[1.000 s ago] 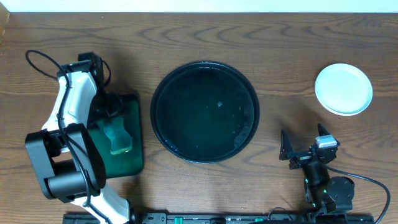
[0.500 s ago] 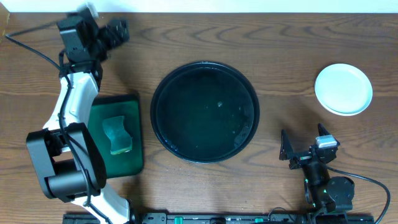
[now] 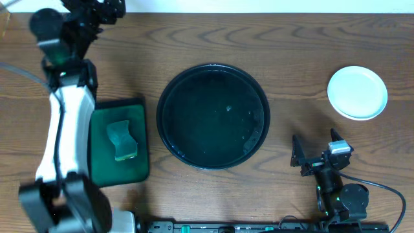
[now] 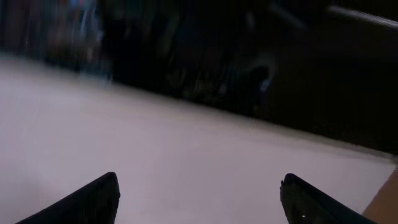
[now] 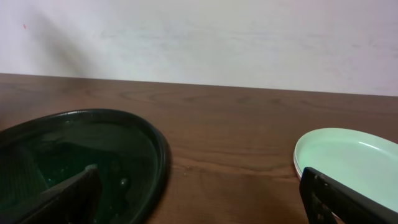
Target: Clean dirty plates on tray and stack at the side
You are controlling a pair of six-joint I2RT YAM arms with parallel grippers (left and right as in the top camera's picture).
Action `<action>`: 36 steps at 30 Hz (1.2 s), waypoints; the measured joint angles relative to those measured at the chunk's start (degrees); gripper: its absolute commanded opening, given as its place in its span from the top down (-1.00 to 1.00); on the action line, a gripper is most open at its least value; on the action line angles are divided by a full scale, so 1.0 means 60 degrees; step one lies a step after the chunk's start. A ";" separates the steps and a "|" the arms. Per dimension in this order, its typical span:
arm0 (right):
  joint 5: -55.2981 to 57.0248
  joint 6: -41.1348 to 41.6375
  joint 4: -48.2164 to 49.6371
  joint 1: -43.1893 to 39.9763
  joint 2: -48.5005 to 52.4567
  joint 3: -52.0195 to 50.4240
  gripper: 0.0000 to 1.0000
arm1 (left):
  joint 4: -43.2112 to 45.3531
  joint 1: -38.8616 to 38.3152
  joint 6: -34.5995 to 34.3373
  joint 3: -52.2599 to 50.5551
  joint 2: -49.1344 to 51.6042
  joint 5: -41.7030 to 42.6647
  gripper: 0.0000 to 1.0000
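Your left gripper (image 4: 199, 179): jaws apart, nothing held, at far-left corner of table (image 3: 291, 45), beyond green mat (image 3: 139, 162) and sponge (image 3: 121, 141). Your right gripper (image 5: 200, 173): jaws apart, nothing held, near front edge. Round tray (image 3: 160, 116) at centre, green mat close on its left, bare wood on its right. One plate far right, well apart from tray.

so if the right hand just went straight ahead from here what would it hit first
Probably nothing soon: the right hand points through the bare gap between the dark tray and the white plate, towards the wall beyond the table, though depth is unclear.
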 measured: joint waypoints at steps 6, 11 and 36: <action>0.0000 0.0000 0.0004 0.0000 0.0000 0.0000 -0.99 | 0.0073 0.0000 0.0288 0.0000 -0.2047 -0.0004 -0.66; 0.0000 0.0000 0.0004 0.0000 0.0000 0.0000 -0.99 | 0.0062 0.0000 0.0404 0.0000 -0.3381 -0.0007 -0.66; 0.0000 0.0000 0.0004 0.0000 0.0000 0.0000 -0.98 | 0.0069 0.0000 0.0408 0.0000 -0.8335 -0.0004 -0.67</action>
